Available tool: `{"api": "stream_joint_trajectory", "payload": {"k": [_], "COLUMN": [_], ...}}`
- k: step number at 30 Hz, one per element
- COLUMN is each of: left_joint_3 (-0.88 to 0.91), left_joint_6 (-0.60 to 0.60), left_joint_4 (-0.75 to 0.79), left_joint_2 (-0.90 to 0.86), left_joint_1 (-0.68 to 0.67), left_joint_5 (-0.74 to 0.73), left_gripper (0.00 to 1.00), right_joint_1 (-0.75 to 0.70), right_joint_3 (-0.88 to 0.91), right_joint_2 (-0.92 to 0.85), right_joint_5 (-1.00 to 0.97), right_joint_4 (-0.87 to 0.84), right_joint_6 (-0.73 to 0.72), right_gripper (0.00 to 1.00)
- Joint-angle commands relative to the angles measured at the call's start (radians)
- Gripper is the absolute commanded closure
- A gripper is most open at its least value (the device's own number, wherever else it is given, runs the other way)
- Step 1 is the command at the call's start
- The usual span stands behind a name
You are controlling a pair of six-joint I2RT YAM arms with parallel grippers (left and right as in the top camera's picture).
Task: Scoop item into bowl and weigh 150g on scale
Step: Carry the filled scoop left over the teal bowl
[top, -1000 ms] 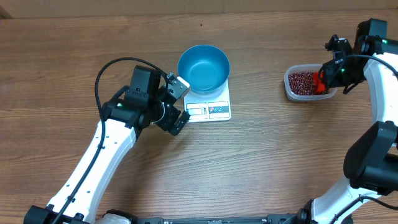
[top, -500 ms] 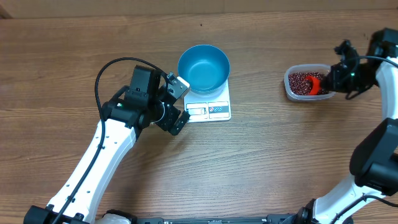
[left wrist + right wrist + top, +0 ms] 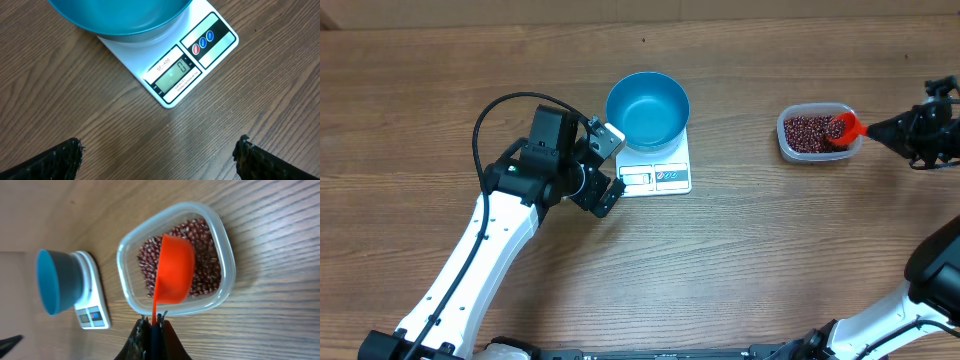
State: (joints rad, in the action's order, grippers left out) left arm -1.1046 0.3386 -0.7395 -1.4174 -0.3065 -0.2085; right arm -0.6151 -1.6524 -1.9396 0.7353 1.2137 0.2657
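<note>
Rightward went my right arm, drawing the orange scoop (image 3: 847,127) to the right end of the clear tub (image 3: 785,146).
My right gripper (image 3: 153,322) is clamped on the scoop's thin handle, with the cup over the beans (image 3: 804,131) in the tub at the right of the table (image 3: 770,260). My left gripper (image 3: 609,168) stands wide with nothing in it, just left of the scale (image 3: 660,179). The blue bowl (image 3: 647,108) sits on the scale's far half, well apart from the tub.
</note>
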Motion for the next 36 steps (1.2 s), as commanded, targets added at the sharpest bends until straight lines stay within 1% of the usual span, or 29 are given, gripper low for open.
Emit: {"api": "stream_joint_trajectory", "payload": {"k": [1,6,8,13,18,24,25,30,36], "left_joint_3": [0.003,0.003,0.003,0.003,0.003,0.003,0.003,0.003,0.003], "left_joint_6": [-0.01,-0.01,-0.01,-0.01,-0.01,-0.01,-0.01,-0.01,-0.01], "left_joint_4": [0.002,0.002,0.002,0.002,0.002,0.002,0.002,0.002,0.002], "left_joint_2": [0.021,0.021,0.021,0.021,0.021,0.021,0.021,0.021,0.021], "left_joint_1": [0.005,0.005,0.005,0.005,0.005,0.005,0.005,0.005,0.005], "left_joint_5": [-0.001,-0.001,-0.001,-0.001,-0.001,-0.001,-0.001,-0.001,-0.001], "left_gripper": [0.0,0.01,0.0,0.01,0.01,0.0,0.0,0.0,0.01], "right_joint_1": [-0.019,-0.014,-0.002,0.05,0.183,0.364,0.388,0.507,0.646], "right_joint_3": [0.009,0.009,0.009,0.009,0.009,0.008,0.008,-0.022,-0.051], "right_joint_2": [-0.003,-0.003,-0.003,-0.003,-0.003,-0.003,-0.003,-0.002,-0.002], "right_joint_5": [0.147,0.287,0.358,0.396,0.396,0.406,0.42,0.417,0.272], "right_joint_4": [0.008,0.034,0.071,0.15,0.182,0.173,0.163,0.054,-0.144], "right_joint_6": [0.029,0.054,0.093,0.159,0.163,0.154,0.145,0.004,-0.209], "right_gripper": [0.96,0.96,0.96,0.96,0.96,0.96,0.96,0.96,0.96]}}
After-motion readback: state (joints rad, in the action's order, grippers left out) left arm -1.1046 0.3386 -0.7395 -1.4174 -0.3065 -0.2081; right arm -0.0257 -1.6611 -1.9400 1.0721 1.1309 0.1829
